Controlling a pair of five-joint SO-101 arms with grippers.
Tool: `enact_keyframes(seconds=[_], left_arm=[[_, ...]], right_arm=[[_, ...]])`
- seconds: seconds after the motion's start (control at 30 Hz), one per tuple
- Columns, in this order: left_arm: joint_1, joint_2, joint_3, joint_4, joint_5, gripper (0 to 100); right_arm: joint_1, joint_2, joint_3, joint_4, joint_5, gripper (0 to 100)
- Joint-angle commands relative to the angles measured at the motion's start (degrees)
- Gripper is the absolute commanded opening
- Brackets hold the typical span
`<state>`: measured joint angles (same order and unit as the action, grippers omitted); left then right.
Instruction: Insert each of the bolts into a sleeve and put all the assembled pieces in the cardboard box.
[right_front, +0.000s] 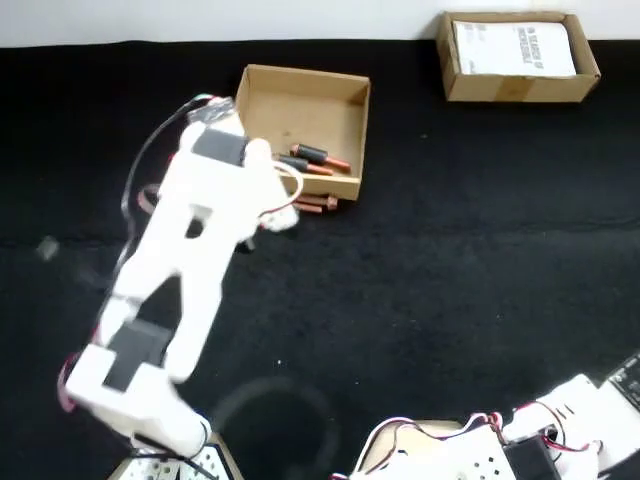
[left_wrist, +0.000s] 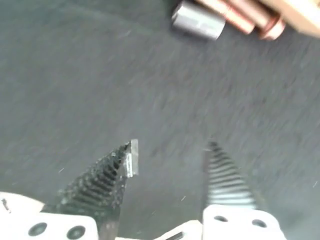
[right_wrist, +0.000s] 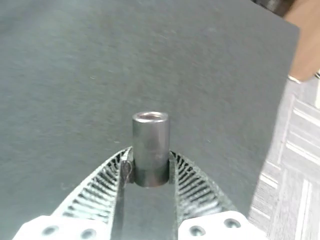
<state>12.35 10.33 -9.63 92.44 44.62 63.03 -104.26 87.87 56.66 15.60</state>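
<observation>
- High view: assembled pieces are seen inside the cardboard box; copper bolts lie just outside its near wall.
- Left wrist view: the left gripper is spread wide (nothing between), near a loose sleeve beside the box.
- Right wrist view: an upright sleeve is clamped by the right gripper.

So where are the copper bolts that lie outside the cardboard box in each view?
High view: copper bolts against the cardboard box's lower wall, beside the left arm.
Left wrist view: the bolts lie beyond the open left gripper, beside a grey sleeve.
Right wrist view: looks elsewhere, at a sleeve in the right gripper.
Shared landmark: the box wall next to the bolts.
</observation>
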Motion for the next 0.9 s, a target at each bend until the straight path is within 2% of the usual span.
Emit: enact_keyframes(seconds=[0.0,0.2,0.47,0.6,0.87], left_arm=[[0.75,11.47,-13.85,-0.79,2.99,25],[0.66,30.73,-33.98,-0.44,5.45,23],[-2.86,47.08,-53.67,-0.44,7.65,23],[-4.88,50.33,-58.59,-0.44,7.65,23],[-7.34,52.97,-58.86,-0.44,7.56,23]], right_arm=[[2.77,-0.66,-0.31,-1.36,0.70,0.7],[3.30,-0.66,-0.31,-1.36,0.70,0.7],[2.86,-0.66,-0.22,-1.36,0.70,0.7],[1.89,-0.66,-0.13,-1.27,0.70,0.7],[-0.92,-0.66,0.66,-1.27,0.70,0.7]])
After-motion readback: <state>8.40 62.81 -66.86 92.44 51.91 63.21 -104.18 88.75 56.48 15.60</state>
